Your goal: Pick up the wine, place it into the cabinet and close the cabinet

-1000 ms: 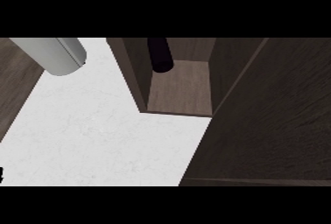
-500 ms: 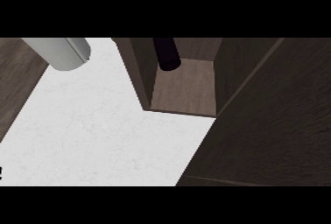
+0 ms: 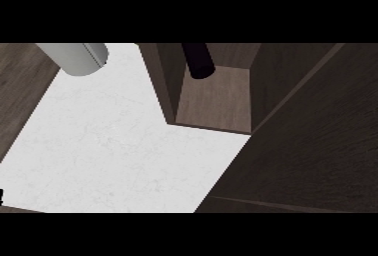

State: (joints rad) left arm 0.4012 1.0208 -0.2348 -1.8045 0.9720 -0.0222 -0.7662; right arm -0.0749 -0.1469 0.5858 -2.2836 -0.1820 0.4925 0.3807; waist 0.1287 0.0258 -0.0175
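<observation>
- Dark wine bottle (image 3: 198, 62) inside the open cabinet (image 3: 218, 102), base down on the brown wooden shelf floor, toward the back of the compartment; upper part cut off at the top of the head view.
- Sits nearer the cabinet's left wall than its right, apparently apart from both; nothing touching the bottle where visible.
- Cabinet door (image 3: 310, 150) swung open, filling the right side of the view as a broad dark wood panel with its lower corner over the counter.
- Grey cylindrical container at the upper left, on the white counter (image 3: 111, 150), well apart from the bottle and the cabinet; only a rounded grey section visible.
- Neither hand clearly in sight, so no telling how far open the fingers are or whether anything is held or touched.
- Small black speck (image 3: 1, 195) at the lower left edge, too little of it in view to identify.
- Dark wood surface (image 3: 21, 90) bordering the counter on the left.
</observation>
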